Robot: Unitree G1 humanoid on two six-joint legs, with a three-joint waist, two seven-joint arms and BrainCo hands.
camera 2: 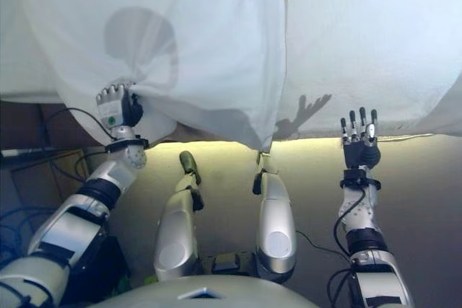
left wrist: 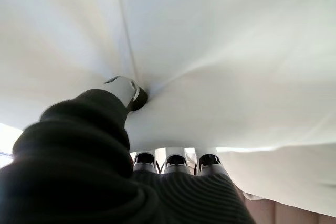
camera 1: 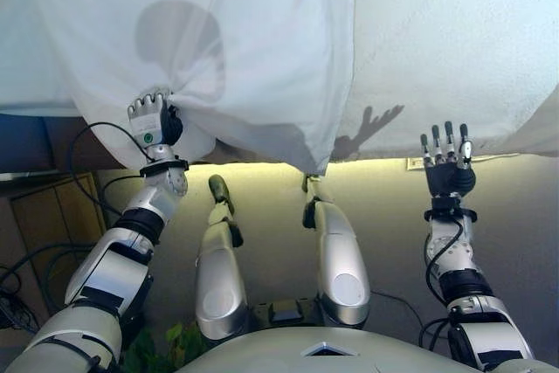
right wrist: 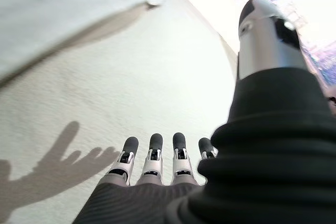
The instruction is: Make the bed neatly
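A thin white sheet (camera 1: 253,50) lies over the left part of the bed and hangs past its near edge. The bare white mattress (camera 1: 454,58) shows on the right. My left hand (camera 1: 150,120) is shut on the sheet's near edge, with cloth bunched round the fingers. The left wrist view shows its thumb (left wrist: 126,88) pressed into gathered sheet (left wrist: 220,66). My right hand (camera 1: 447,163) is open, fingers straight, at the mattress's near edge on the right, holding nothing. In the right wrist view its fingers (right wrist: 152,156) hover just above the mattress (right wrist: 105,87).
The bed's near edge (camera 1: 384,160) runs across the view with pale floor (camera 1: 515,242) below it. A wooden panel (camera 1: 44,216) stands at the lower left by the dark bed base. A small green plant (camera 1: 162,347) shows at the bottom left.
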